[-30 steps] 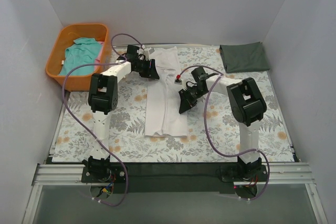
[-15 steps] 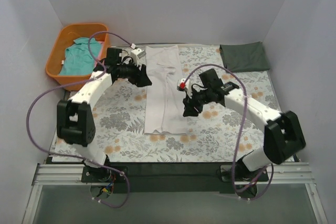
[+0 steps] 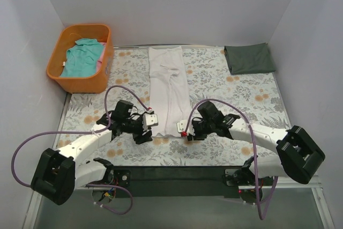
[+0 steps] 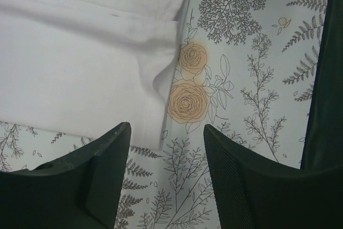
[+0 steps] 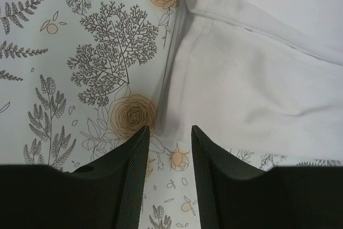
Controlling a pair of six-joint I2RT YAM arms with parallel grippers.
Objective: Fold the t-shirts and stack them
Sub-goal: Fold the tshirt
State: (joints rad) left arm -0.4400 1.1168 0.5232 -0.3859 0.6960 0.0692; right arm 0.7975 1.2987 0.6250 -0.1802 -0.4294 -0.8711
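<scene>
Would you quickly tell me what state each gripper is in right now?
Left gripper: open, empty, at the white t-shirt corner.
Right gripper: open, empty, by the same shirt's edge.

Bright, even, diffuse light; soft shadows hug the white cloth t-shirt [image 4: 80, 63] hems; focus crisp across all frames.

The right gripper [image 5: 168, 132], jaws apart, hovers over the edge of the white t-shirt [image 5: 257, 89].

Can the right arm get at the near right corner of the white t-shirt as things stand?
Probably yes: the right tool hangs open right at that corner of the white t-shirt, and only bare floral table covering lies beside it.
</scene>
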